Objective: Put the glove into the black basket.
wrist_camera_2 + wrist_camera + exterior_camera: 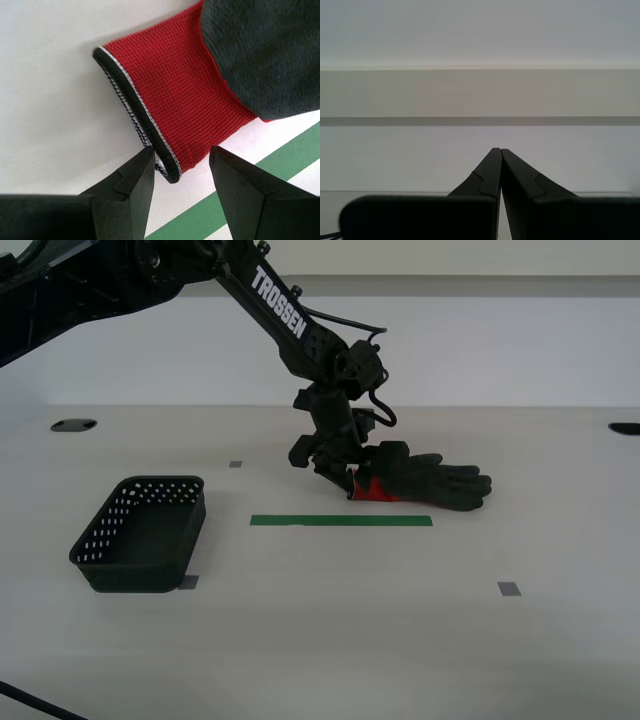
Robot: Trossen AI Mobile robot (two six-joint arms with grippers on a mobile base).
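Pale bench (330, 640) under a white wall carries the glove (425, 482), lying flat toward the exterior view's right, just behind a green tape strip (341, 521). My second end effector (181, 160) is lowered at the glove's red cuff (175, 100), jaws spread, gripping nothing. The black basket (142, 533) sits well apart, toward the exterior view's left. My first end effector (500, 155) is clenched on nothing, facing the wall.

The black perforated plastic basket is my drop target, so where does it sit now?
The black perforated plastic basket sits empty on the pale table at the exterior view's left, well left of the green tape strip.
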